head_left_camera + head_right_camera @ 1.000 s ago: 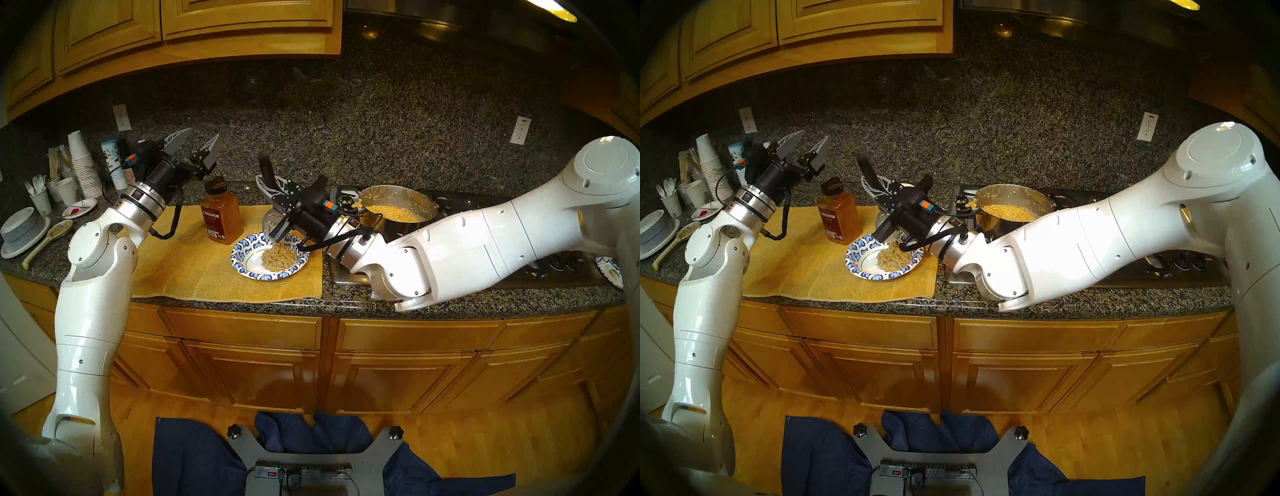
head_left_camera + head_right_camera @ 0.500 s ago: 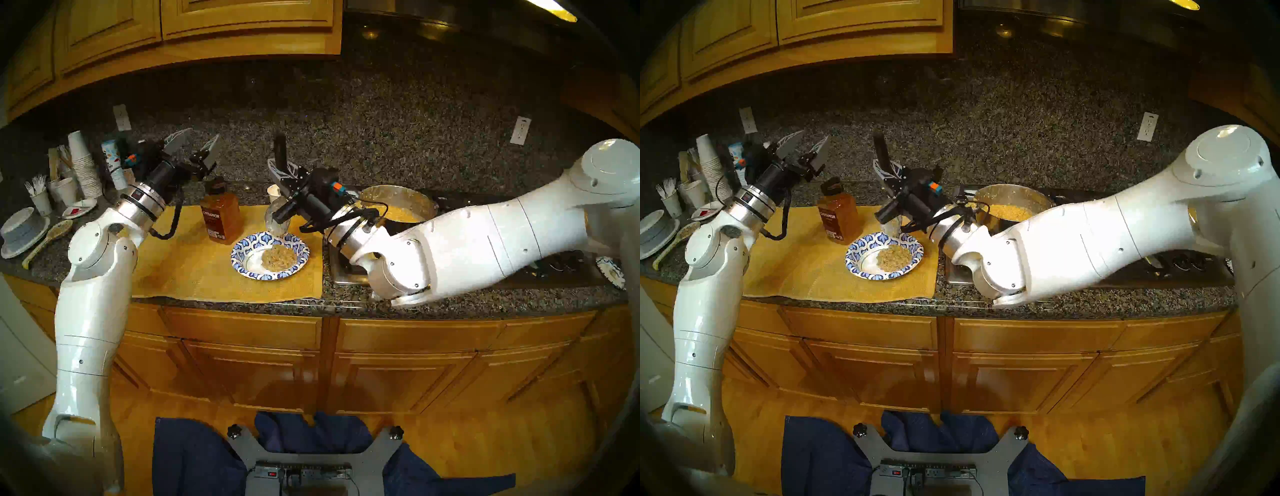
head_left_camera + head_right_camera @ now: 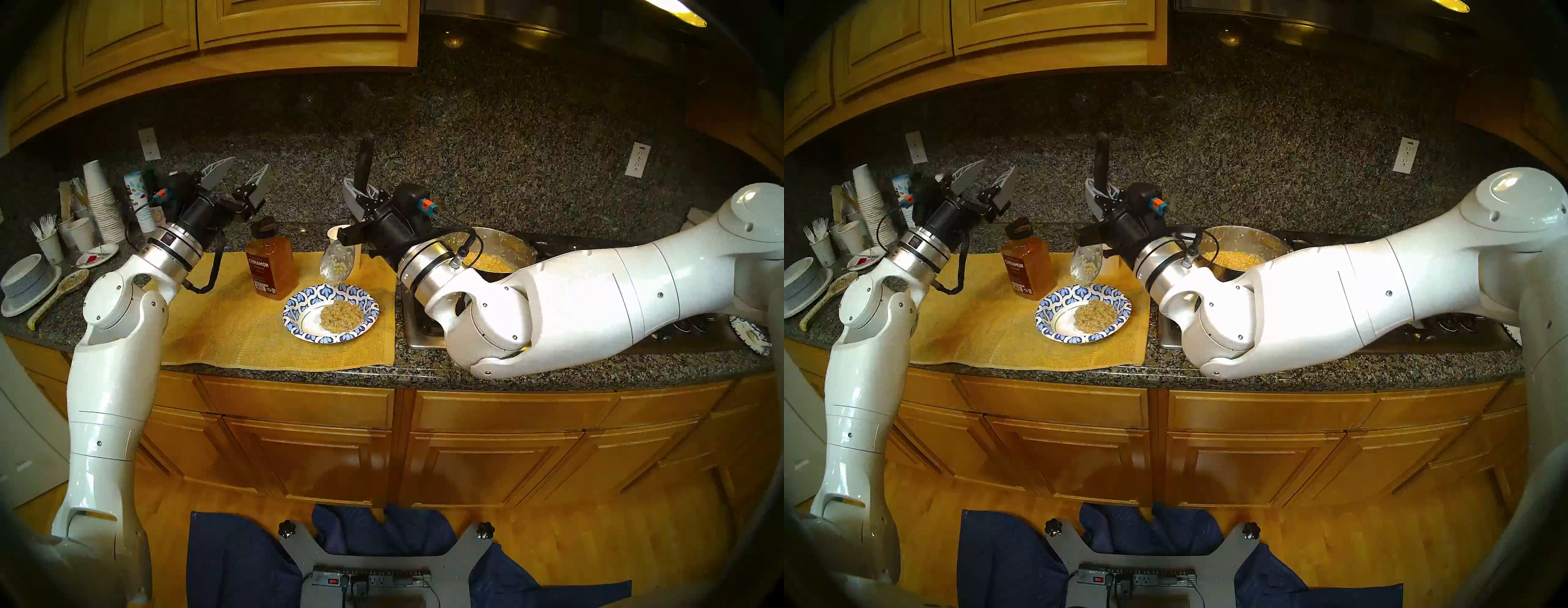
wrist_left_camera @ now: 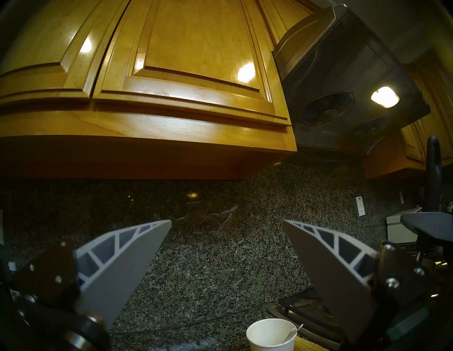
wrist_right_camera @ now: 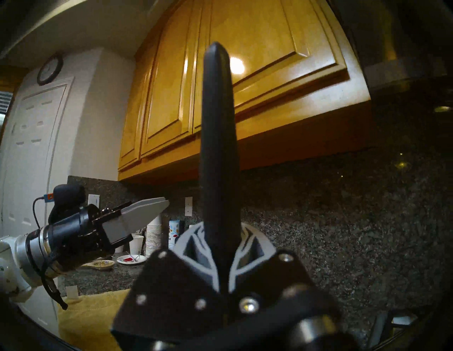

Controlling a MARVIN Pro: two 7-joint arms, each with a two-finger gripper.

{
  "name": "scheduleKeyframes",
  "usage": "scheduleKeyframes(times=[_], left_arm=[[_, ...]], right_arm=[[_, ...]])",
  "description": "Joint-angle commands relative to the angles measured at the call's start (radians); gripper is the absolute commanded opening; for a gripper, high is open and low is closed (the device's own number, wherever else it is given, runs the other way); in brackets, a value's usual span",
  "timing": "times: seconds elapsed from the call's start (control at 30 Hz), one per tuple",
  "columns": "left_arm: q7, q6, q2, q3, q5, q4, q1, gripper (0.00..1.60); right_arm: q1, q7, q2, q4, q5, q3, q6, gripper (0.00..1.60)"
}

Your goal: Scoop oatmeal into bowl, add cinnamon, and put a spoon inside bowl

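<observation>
My right hand (image 3: 359,199) is clenched on the dark handle of the ladle (image 3: 338,264), and I hold it nearly upright: the handle points up toward the cabinets, the metal scoop hangs below the hand, its hollow turned toward me. Some oatmeal sticks inside the scoop. I think this is the first risk: the scoop hangs over the far rim of the bowl (image 3: 297,306), not over its middle, so a lump that lets go could fall on the rim or on the yellow mat (image 3: 220,331).

The bowl is below and a little nearer than the right hand, and a mound of oatmeal (image 3: 342,315) lies in its right half.

To the left of the scoop stands the cinnamon (image 3: 270,259), upright, cap up, near enough that a swing of the ladle could tip it.

Just behind the scoop stands a paper cup (image 4: 270,335) with the spoon (image 4: 293,332) leaning in it, bowl end down, handle up to the right.

My left hand (image 3: 239,177) is released and empty, raised left of the cinnamon.
</observation>
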Motion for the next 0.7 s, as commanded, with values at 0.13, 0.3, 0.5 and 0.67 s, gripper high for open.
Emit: scheduleKeyframes(times=[0.13,0.3,0.5,0.67], left_arm=[[-0.001,-0.011,0.001,-0.006,-0.008,-0.023,-0.032,1.60],[-0.001,-0.011,0.001,-0.006,-0.008,-0.023,-0.033,1.60],[-0.001,-0.011,0.001,-0.006,-0.008,-0.023,-0.032,1.60],[-0.001,-0.011,0.001,-0.006,-0.008,-0.023,-0.033,1.60]], right_arm=[[-0.024,0.180,0.040,0.012,0.266,0.090,-0.009,0.00],[-0.049,0.252,0.049,0.020,0.398,0.125,-0.007,0.00],[-0.088,0.350,0.072,0.022,0.592,0.191,0.039,0.00],[-0.101,0.429,0.092,0.031,0.690,0.224,0.102,0.00]])
